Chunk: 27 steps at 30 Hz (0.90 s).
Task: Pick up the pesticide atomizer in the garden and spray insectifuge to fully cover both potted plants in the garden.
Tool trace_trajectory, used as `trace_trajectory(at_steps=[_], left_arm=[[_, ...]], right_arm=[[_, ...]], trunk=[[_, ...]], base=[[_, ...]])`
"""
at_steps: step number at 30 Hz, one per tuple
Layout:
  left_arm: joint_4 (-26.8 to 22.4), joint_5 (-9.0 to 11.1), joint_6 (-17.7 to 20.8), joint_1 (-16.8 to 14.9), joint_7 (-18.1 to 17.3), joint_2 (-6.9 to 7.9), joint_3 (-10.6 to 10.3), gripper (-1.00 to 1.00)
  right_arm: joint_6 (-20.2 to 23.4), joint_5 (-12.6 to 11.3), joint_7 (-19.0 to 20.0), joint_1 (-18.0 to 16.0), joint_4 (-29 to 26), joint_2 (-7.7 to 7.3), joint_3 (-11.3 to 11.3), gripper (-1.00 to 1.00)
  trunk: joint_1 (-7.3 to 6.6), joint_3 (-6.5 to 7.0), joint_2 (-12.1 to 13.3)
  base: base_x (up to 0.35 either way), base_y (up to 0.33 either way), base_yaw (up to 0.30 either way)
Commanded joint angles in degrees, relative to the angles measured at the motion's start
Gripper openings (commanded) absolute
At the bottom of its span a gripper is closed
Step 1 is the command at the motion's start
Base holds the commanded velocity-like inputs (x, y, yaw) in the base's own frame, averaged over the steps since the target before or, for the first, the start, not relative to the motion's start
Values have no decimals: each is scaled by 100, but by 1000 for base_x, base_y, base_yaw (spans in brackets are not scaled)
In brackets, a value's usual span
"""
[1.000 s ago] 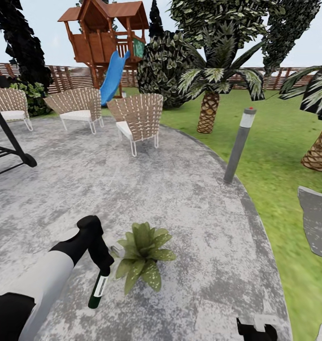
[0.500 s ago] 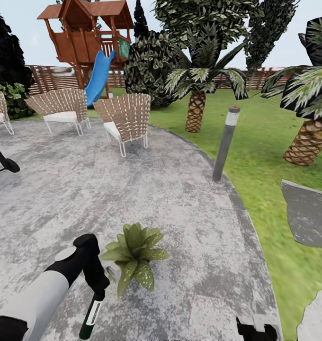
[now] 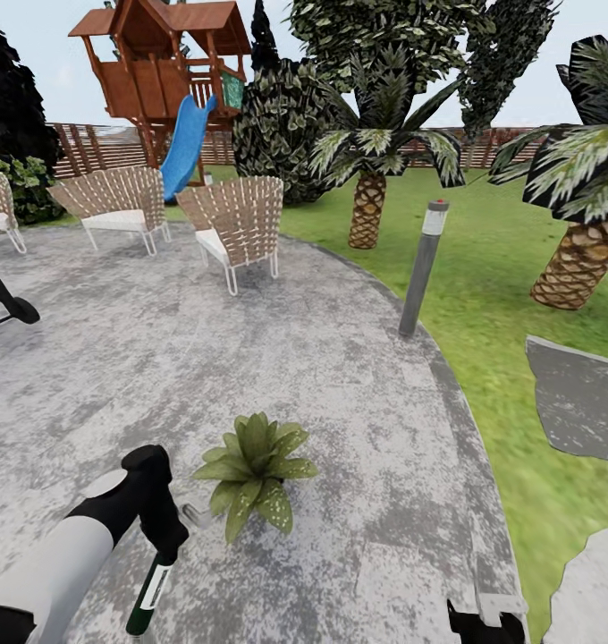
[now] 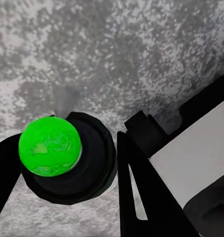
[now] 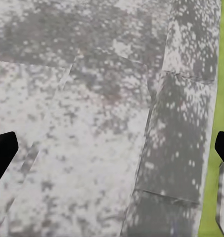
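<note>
- Much bare grey stone patio (image 3: 277,358) spreads ahead, its curved edge meeting the lawn (image 3: 510,304) on the right.
- Wicker chairs (image 3: 237,228) stand well apart at the far rim; a bollard (image 3: 423,268) marks the edge.
- One potted plant (image 3: 250,470) sits mid-patio.
- Left gripper (image 3: 165,541) clenches the pesticide atomizer (image 3: 147,595), just beside the plant.
- Right gripper (image 5: 112,148) hangs spread wide.

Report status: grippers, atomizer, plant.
Left gripper shut on pesticide atomizer, hanging down. Right gripper open, over patio. Potted plant beside atomizer. Nothing between them.
</note>
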Motion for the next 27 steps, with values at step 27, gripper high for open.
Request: trace_trajectory(at_steps=[27], left_arm=[[17,1460,15,486,1293,14,43,-100]], right_arm=[[-12,3,-19,-3,5,25,-22,100]], trunk=[[-1,-5,-2]], base=[[-68,19,-110]])
